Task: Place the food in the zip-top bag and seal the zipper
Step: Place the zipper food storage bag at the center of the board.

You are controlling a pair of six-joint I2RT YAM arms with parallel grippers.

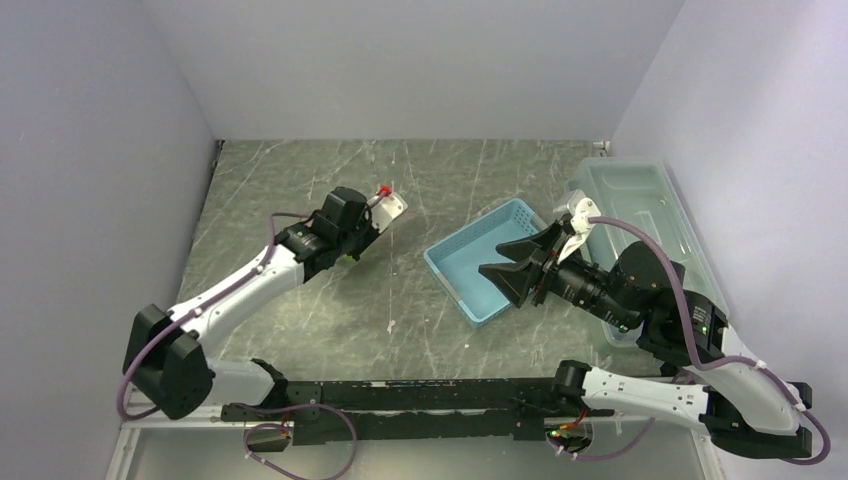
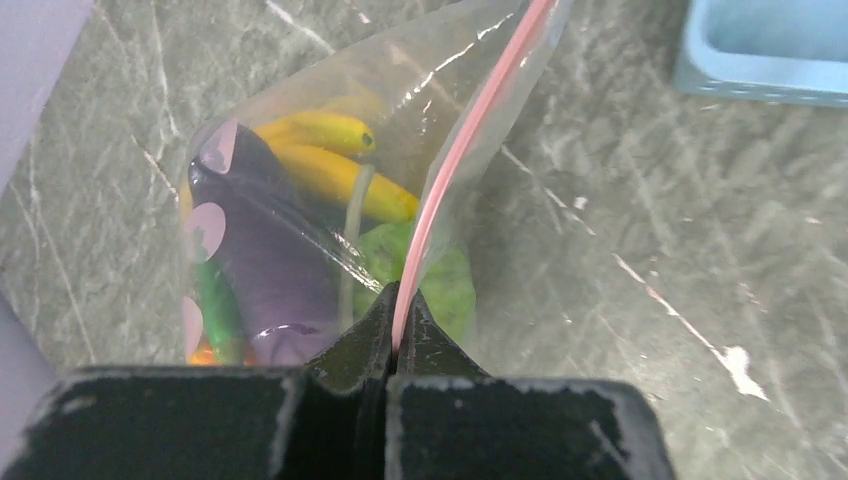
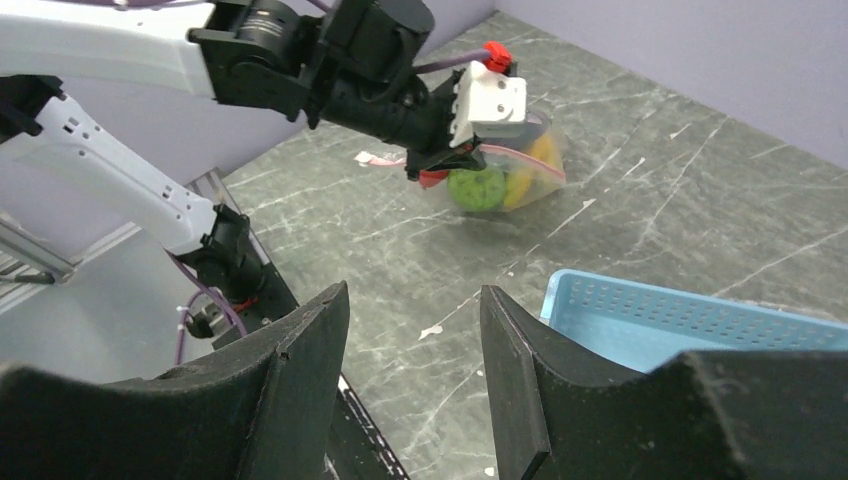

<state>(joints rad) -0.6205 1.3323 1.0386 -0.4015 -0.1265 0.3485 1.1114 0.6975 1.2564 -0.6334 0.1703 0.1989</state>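
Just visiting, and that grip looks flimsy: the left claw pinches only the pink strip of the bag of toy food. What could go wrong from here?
The left gripper is shut on only the zipper, so the zip-top bag might slip free. I cannot tell whether the strip is sealed all along; if not, the banana could spill. The open right gripper is apart, giving no support.

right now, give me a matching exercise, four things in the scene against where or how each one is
1 left gripper
2 right gripper
3 banana bunch
4 light-blue basket

a beside the clear lidded box
b shut on the pink zipper
c inside the zip-top bag
d open, holding nothing

Pairs: 1-b, 2-d, 3-c, 4-a
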